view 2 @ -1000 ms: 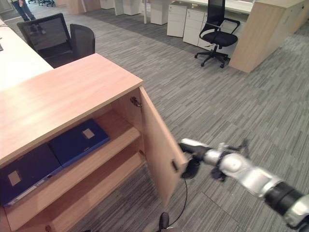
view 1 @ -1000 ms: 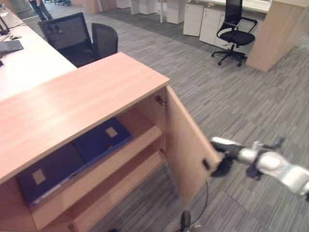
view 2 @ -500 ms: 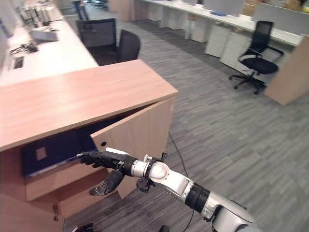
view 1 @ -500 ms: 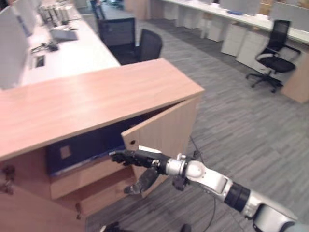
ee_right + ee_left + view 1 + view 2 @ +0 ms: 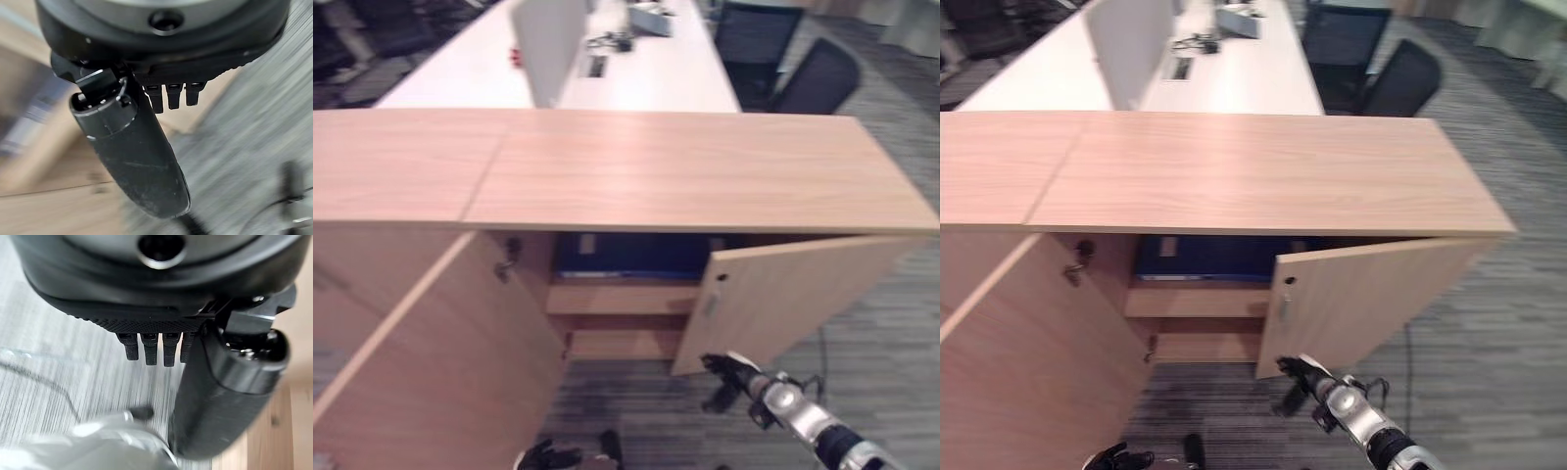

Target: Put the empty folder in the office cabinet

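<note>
Cabinet (image 5: 1234, 166) doors ajar on grey carpet (image 5: 1489, 323), desk (image 5: 1224, 69) behind.

One cabinet (image 5: 1234, 166), two doors, several chairs.

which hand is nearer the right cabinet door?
Right. The right hand is just below the lower edge of the half-open right cabinet door. The left hand hangs low by the wide-open left door, well away.
</note>
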Motion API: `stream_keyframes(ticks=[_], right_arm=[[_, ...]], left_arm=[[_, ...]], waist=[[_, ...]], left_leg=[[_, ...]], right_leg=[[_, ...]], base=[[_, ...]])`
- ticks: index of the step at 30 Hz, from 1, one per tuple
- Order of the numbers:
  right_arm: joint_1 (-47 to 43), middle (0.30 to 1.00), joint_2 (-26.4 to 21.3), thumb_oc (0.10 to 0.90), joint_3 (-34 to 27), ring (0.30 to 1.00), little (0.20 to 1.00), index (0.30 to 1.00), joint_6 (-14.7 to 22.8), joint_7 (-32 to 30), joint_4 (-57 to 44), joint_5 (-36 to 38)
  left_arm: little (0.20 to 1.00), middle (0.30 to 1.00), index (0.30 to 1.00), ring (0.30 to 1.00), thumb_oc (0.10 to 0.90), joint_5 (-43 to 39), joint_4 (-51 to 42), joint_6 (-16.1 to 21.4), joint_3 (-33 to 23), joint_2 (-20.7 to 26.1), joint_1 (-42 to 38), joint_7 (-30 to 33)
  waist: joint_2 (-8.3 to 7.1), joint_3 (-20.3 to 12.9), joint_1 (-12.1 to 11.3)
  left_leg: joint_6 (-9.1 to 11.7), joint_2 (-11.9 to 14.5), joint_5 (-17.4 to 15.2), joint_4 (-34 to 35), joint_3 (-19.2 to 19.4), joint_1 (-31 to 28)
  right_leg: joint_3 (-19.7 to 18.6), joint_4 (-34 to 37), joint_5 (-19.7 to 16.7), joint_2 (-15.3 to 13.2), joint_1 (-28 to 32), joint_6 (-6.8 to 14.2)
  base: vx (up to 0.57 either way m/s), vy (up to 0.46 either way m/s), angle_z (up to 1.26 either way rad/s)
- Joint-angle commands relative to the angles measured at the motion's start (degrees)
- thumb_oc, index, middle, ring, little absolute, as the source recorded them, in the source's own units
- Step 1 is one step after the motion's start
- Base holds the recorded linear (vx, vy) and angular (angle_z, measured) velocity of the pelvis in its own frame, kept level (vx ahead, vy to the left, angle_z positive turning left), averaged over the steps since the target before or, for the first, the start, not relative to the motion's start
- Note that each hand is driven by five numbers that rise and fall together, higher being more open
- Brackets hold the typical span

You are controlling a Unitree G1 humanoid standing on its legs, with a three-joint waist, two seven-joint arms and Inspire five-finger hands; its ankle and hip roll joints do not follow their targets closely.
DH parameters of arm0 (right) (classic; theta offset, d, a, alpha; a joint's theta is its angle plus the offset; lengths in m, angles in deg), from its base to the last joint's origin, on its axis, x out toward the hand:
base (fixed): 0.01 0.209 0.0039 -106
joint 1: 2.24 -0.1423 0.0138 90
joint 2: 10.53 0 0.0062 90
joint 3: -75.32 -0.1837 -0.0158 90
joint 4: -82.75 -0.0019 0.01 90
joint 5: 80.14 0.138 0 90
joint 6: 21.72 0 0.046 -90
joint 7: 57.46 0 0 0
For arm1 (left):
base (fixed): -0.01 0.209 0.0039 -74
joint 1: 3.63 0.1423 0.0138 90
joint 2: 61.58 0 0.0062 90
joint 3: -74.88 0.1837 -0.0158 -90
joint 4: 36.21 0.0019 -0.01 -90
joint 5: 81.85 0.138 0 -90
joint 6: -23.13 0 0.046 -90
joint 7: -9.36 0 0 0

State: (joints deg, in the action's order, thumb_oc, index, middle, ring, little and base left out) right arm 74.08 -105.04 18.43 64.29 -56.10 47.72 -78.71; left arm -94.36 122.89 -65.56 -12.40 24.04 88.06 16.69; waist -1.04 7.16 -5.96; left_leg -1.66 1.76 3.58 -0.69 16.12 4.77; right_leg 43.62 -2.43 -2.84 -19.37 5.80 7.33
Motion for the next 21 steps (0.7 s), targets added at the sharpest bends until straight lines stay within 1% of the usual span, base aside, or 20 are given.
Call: stream_keyframes(ticks=[1,3,6,8,11,12,13,14,15,16,17,19,20,21], right_arm=[[-4.9,0.900,3.3,0.800,-3.0,0.900,0.900,0.900,2.5,-4.4,-0.8,-5.0],[-3.1,0.900,4.5,0.800,-5.0,0.900,0.900,0.900,1.8,-5.2,3.8,-6.1],[-0.4,0.900,5.8,0.800,-10.9,0.900,0.900,0.900,1.3,-6.2,11.7,-5.2],[1.5,0.900,6.2,0.800,-14.4,0.900,0.900,0.900,0.5,-6.9,16.4,-5.3],[4.2,0.900,6.4,0.800,-20.4,0.900,0.900,0.900,-0.2,-7.4,20.3,-3.1],[4.8,0.900,6.3,0.800,-21.4,0.900,0.900,0.900,-0.5,-7.7,21.1,-2.9],[6.3,0.900,6.6,0.800,-23.0,0.900,0.900,0.900,-0.6,-7.5,22.0,-2.8],[6.4,0.900,6.6,0.800,-23.0,0.900,0.900,0.900,-0.6,-7.5,22.0,-2.8],[7.0,0.900,6.7,0.800,-23.6,0.900,0.900,0.900,-0.6,-7.3,22.2,-2.3],[8.3,0.900,7.0,0.800,-25.2,0.900,0.900,0.900,-0.2,-7.3,22.5,-0.8],[8.3,0.900,7.1,0.800,-25.2,0.900,0.900,0.900,-0.1,-7.3,22.5,-0.8],[9.2,0.900,7.5,0.800,-26.9,0.900,0.900,0.900,0.2,-7.2,23.0,0.9],[9.6,0.900,7.9,0.800,-28.1,0.900,0.900,0.900,0.3,-7.0,23.0,2.6],[9.6,0.900,7.9,0.800,-28.1,0.900,0.900,0.900,0.3,-7.0,23.0,2.6]], left_arm=[[0.900,0.900,0.900,0.900,0.800,3.6,1.1,-0.1,2.4,0.4,-0.4,0.2],[0.900,0.900,0.900,0.900,0.800,3.8,1.4,0.0,2.2,0.4,0.0,-0.2],[0.900,0.900,0.900,0.900,0.800,4.3,3.5,0.1,1.1,0.4,0.5,-0.8],[0.900,0.900,0.900,0.900,0.800,5.4,4.4,-0.1,0.5,0.5,0.9,-1.6],[0.900,0.900,0.900,0.900,0.800,5.6,5.4,-0.4,-0.7,0.6,1.9,-2.9],[0.900,0.900,0.900,0.900,0.800,5.1,5.5,-0.4,-1.3,0.7,2.1,-3.2],[0.900,0.900,0.900,0.900,0.800,4.6,5.8,-0.5,-2.1,1.1,2.6,-3.8],[0.900,0.900,0.900,0.900,0.800,4.6,5.8,-0.5,-2.1,1.2,2.6,-3.9],[0.900,0.900,0.900,0.900,0.800,4.2,6.1,-0.5,-2.5,1.3,2.8,-4.1],[0.900,0.900,0.900,0.900,0.800,4.0,7.2,0.0,-2.8,1.9,2.6,-4.4],[0.900,0.900,0.900,0.900,0.800,4.0,7.2,0.0,-2.8,2.0,2.6,-4.4],[0.900,0.900,0.900,0.900,0.800,3.5,8.4,0.3,-3.6,2.5,2.5,-4.3],[0.900,0.900,0.900,0.900,0.800,2.5,9.2,0.1,-4.6,3.0,2.7,-4.5],[0.900,0.900,0.900,0.900,0.800,2.5,9.2,0.1,-4.6,3.0,2.7,-4.5]], waist=[[-0.86,-1.3,-1.9],[-0.66,-1.8,-2.9],[-0.55,-2.4,-4.2],[-0.29,-2.8,-4.9],[-0.15,-3.5,-5.7],[-0.07,-3.6,-6.1],[-0.18,-3.7,-6.8],[-0.28,-3.9,-6.7],[-0.36,-3.7,-6.7],[-0.72,-3.6,-5.5],[-0.77,-3.7,-5.8],[-1.12,-4.4,-5.3],[-1.79,-5.1,-5.7],[-1.80,-5.1,-5.6]], left_leg=[[6.0,4.5,-6.4,0.9,-6.4,-7.0],[5.3,3.4,-6.3,2.2,-8.6,-7.1],[3.9,1.0,-6.1,3.7,-12.0,-7.3],[3.2,-0.5,-6.0,4.4,-13.9,-7.6],[2.3,-2.4,-5.9,5.2,-16.4,-7.9],[2.2,-2.8,-5.7,5.2,-17.0,-7.7],[2.2,-3.5,-5.4,5.3,-19.0,-7.2],[2.2,-3.5,-5.3,5.3,-19.2,-7.1],[2.3,-3.7,-5.2,5.3,-20.3,-6.8],[2.7,-3.9,-5.0,5.5,-23.1,-5.9],[2.7,-3.8,-5.1,5.5,-22.8,-5.8],[2.6,-4.1,-5.0,5.6,-24.9,-4.9],[2.2,-4.9,-3.7,5.6,-25.1,-3.7],[2.2,-4.9,-3.7,5.6,-25.2,-3.7]], right_leg=[[5.1,-2.4,2.7,2.4,-1.8,-0.9],[5.8,-2.3,1.4,1.2,-1.0,0.0],[8.1,-2.5,-1.3,-1.7,0.6,2.3],[9.3,-2.7,-2.6,-3.3,1.6,3.4],[10.8,-2.4,-4.2,-5.2,3.2,4.9],[11.1,-2.3,-4.6,-5.6,3.4,5.3],[10.9,-2.2,-5.4,-6.3,3.7,6.1],[11.2,-2.1,-5.5,-6.4,3.8,6.2],[9.7,-2.2,-6.2,-6.7,3.4,6.6],[1.1,-1.7,-6.8,-6.8,1.7,7.1],[0.7,-1.8,-6.8,-6.8,1.3,7.0],[-7.3,0.9,-5.7,-6.0,1.0,6.7],[-7.6,3.1,-7.0,-6.1,1.3,6.5],[-7.5,3.2,-7.1,-6.1,1.4,6.6]], base=[[-0.05,0.085,1.21],[-0.03,0.111,1.16],[-0.04,0.177,0.84],[-0.02,0.170,0.37],[-0.02,0.142,0.66],[-0.05,0.103,0.33],[-0.05,0.062,0.17],[-0.04,0.014,0.15],[-0.05,-0.043,0.55],[-0.05,-0.044,0.59],[-0.03,-0.040,0.58],[0.01,0.003,0.40],[0.00,0.020,0.50],[0.00,0.002,0.42]])
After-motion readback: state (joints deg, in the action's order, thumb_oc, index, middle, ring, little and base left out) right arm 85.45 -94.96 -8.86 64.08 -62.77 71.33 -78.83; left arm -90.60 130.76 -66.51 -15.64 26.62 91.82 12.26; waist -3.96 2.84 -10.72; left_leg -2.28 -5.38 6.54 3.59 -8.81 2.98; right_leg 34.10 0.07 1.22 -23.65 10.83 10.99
